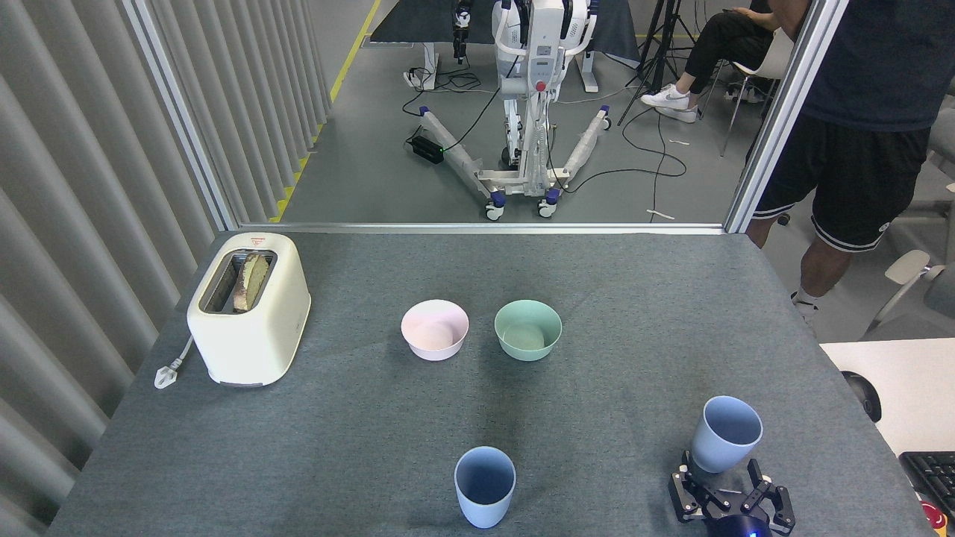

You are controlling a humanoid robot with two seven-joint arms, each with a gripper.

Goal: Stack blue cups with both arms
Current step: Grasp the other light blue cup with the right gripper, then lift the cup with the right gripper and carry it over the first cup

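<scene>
While the right gripper (727, 488) sits low at the near edge of the gray table (634, 283), its black fingers (755, 473) are spread apart, just below the base of the right blue cup (725, 434), holding nothing. That cup stands upright near the table's right side. The other blue cup (485, 486) stands upright at the near middle, well apart. A pink bowl (435, 330) and a green bowl (527, 330) sit side by side farther back.

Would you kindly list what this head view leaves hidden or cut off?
- Left gripper: out of frame.
- Right gripper: black fingers spread below the right pale blue plastic tumbler; its arm is cut by the bottom edge; contact unclear.
- Cream toaster: the toast's lower part hidden in the slot.
</scene>
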